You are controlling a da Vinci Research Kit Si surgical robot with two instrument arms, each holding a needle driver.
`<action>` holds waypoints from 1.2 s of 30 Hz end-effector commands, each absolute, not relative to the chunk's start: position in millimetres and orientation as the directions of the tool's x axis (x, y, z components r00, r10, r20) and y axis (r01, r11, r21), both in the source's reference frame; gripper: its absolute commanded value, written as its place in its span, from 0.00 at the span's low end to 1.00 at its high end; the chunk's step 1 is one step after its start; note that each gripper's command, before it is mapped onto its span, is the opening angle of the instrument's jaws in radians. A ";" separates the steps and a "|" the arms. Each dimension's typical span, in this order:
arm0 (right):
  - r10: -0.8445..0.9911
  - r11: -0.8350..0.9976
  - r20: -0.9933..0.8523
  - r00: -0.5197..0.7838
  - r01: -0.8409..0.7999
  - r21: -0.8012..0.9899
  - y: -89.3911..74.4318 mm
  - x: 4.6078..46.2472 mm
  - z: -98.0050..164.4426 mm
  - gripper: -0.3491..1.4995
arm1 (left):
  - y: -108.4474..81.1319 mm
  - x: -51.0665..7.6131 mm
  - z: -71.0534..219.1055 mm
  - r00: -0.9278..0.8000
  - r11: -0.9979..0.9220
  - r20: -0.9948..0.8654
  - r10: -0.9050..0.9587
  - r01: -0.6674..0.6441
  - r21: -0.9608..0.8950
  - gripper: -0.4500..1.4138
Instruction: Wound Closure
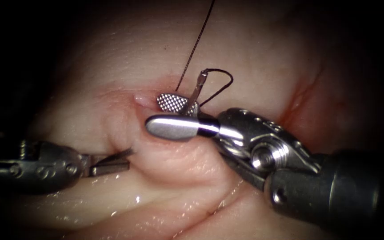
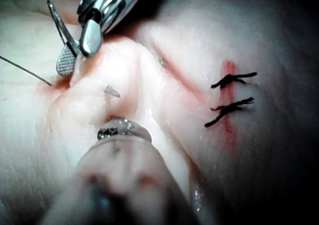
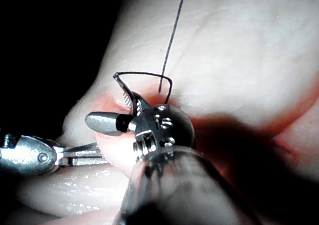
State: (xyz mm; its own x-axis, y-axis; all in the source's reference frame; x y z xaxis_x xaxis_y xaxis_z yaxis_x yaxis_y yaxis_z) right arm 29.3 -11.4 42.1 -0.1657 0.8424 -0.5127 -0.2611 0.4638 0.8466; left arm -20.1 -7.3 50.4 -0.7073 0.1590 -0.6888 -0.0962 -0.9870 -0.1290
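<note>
**Needle stands between the right claw's parted jaws, mid-stitch**

The right arm's steel claw is open: its ribbed jaw face and smooth jaw are spread on either side of the thin curved steel needle, clamping nothing. The needle's thread end rises just behind the jaws, right of the cut; its lower curve is hidden. The dark thread loops beside this claw, and another strand enters the pale pork tissue just beyond the ribbed jaw.

The left arm's claw is well apart, slightly parted and holding nothing, with its tips against a tissue fold.

This looks like a re-grip. The next move needs a firm bite on the needle body, clear of the thread.
</note>
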 end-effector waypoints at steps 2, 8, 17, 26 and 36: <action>0.829 0.480 -0.536 -0.161 -0.288 0.829 -10.6 29.1 42.7 0.91 | -7.1 -20.3 51.1 -0.700 -0.990 -0.700 0.142 -0.090 -0.112 0.05; 0.819 0.487 -0.553 -0.152 -0.325 0.811 -10.0 27.0 42.8 0.89 | -6.1 -19.3 51.4 -0.603 -0.999 -0.797 0.038 -0.031 -0.024 0.12; 0.818 0.506 -0.559 -0.137 -0.290 0.812 -10.2 25.2 43.1 0.85 | -4.4 -19.0 51.7 -0.357 -0.996 -0.933 -0.050 0.087 0.020 0.39; 0.822 0.508 -0.554 -0.131 -0.272 0.818 -11.2 24.8 43.7 0.84 | -3.6 -19.7 51.5 -0.194 -0.977 -0.978 -0.080 0.208 0.038 0.55; 0.834 0.494 -0.537 -0.125 -0.266 0.828 -12.0 24.2 45.1 0.84 | -2.9 -21.4 51.9 -0.127 -0.963 -0.991 -0.031 0.271 -0.005 0.47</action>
